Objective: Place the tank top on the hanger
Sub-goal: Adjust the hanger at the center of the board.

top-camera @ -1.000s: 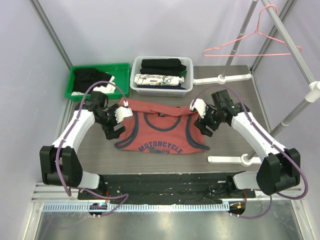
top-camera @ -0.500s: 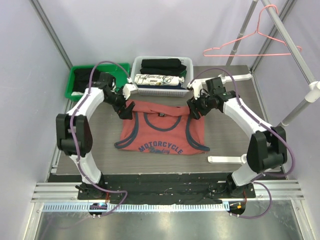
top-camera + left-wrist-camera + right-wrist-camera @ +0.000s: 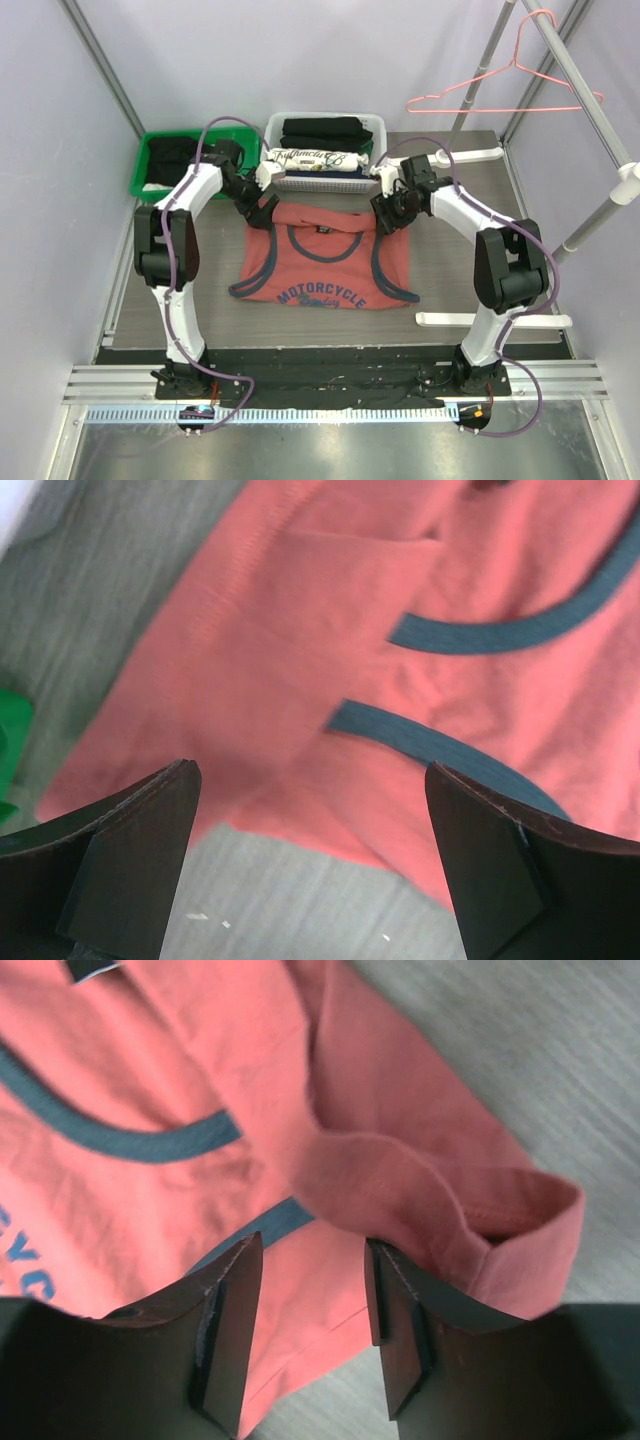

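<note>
Rust-red cotton, one tank top (image 3: 325, 262), lies flat at the middle of the grey wood-grain table (image 3: 460, 200) in the top view, its neck towards 12 o'clock, its blue lettering towards 6 o'clock, and navy trim edging the neck and armholes. One thin pink wire hanger (image 3: 500, 109), triangular with a hooked top, hangs on a metal rail (image 3: 607, 125) up at 2 o'clock, well apart from the shirt. Two containers sit at the far edge: one white slotted basket (image 3: 322, 183) at 12 o'clock, holding folded black clothes (image 3: 322, 130) and one white printed cloth (image 3: 315, 158), and one green bin (image 3: 190, 185) at 10 o'clock with more black cloth inside. The left gripper (image 3: 263, 207) sits over the shirt's 11 o'clock shoulder, the right gripper (image 3: 386, 213) over its 1 o'clock shoulder. From the left wrist, two dark wedge-shaped fingers (image 3: 130, 860) stand wide apart and hold nothing; soft red fabric crossed by two navy bands (image 3: 520, 630) lies below them. From the right wrist, two dark fingers (image 3: 225, 1330) stand moderately apart with nothing clamped between them, above fabric that bunches into one rounded fold (image 3: 440, 1200) towards 2 o'clock.
</note>
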`<state>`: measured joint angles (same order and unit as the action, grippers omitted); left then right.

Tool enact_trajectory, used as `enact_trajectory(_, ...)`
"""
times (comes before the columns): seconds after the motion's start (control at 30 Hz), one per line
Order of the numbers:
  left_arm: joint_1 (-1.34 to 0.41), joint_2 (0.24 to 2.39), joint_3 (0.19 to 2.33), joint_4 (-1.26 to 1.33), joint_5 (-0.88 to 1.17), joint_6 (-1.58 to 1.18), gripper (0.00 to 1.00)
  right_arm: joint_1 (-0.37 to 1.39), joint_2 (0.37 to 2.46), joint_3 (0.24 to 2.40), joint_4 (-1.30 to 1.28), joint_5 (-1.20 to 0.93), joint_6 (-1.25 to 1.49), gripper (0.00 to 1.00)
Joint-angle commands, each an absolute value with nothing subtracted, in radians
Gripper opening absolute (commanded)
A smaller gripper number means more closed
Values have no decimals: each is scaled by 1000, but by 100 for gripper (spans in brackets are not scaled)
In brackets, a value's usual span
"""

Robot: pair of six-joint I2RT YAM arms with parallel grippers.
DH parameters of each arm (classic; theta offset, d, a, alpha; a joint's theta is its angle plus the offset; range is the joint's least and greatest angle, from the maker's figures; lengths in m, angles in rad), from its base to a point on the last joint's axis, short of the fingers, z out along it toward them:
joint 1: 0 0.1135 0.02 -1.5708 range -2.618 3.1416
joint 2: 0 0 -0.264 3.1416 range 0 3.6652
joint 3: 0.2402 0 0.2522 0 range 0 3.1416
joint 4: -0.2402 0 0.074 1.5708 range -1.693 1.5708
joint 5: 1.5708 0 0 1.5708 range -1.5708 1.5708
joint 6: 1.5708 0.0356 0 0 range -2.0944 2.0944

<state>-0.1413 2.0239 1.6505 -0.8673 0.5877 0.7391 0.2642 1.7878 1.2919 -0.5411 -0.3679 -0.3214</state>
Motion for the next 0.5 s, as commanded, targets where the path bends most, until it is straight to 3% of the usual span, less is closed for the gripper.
enact_trajectory(0.0, -149, 2097, 1735, -870, 551, 733, 100, 262, 1821, 1365, -483, -304, -318, 55)
enact_trajectory(0.17, -150, 2115, 1767, -873, 525, 744, 100, 262, 1841, 1390, -390, -184, -304, 56)
enact_trajectory(0.47, -163, 2088, 1686, -582, 381, 621, 100, 264, 1873, 1397, -172, 73, -273, 56)
